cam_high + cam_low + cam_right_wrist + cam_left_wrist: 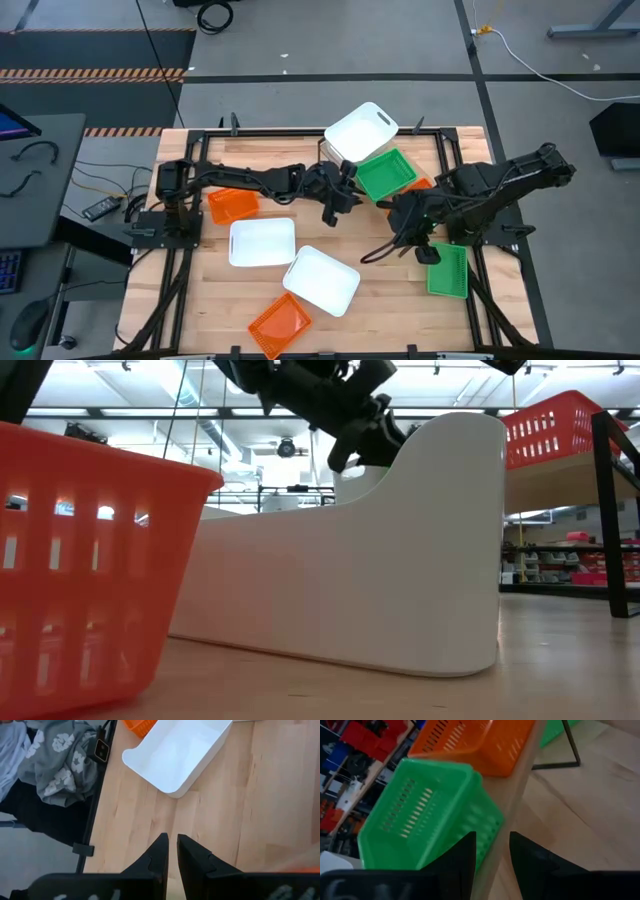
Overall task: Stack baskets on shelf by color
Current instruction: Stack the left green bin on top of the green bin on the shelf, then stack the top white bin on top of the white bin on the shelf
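Observation:
On the slanted shelf [516, 790] a white basket [362, 130], a green basket [385, 175] [420, 815] and an orange basket [418, 186] [470, 740] rest on their bottoms side by side. My left gripper [335, 204] [492, 839] hovers just off the green basket's near corner, slightly open, with the board's edge showing between its fingers. My right gripper [398, 238] [172, 840] is shut and empty above bare table, near a green basket [447, 270]. Loose on the table lie two white baskets [262, 242] [322, 280] and two orange baskets [232, 205] [280, 325].
The shelf's black metal frame [572, 755] stands on the tabletop near my left gripper. In the low view an orange basket [80, 560] and a white basket [380, 560] fill the foreground. A person in grey patterned clothing [60, 765] is beyond the table's edge.

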Action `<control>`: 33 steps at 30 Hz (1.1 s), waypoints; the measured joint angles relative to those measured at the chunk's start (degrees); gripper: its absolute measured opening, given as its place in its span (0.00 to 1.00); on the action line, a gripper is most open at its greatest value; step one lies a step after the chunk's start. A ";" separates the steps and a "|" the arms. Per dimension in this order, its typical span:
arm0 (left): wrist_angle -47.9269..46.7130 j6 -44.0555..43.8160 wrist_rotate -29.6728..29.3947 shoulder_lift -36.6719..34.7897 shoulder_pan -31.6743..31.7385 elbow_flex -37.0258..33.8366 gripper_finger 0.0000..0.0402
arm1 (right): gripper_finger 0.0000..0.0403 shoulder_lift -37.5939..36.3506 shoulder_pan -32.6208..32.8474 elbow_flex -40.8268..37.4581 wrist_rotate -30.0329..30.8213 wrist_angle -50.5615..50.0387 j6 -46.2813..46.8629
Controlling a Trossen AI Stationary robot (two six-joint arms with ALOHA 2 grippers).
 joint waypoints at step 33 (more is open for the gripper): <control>-8.56 -2.22 -6.28 -5.74 -2.21 0.04 0.31 | 0.11 -0.02 1.51 0.00 -0.12 0.55 3.14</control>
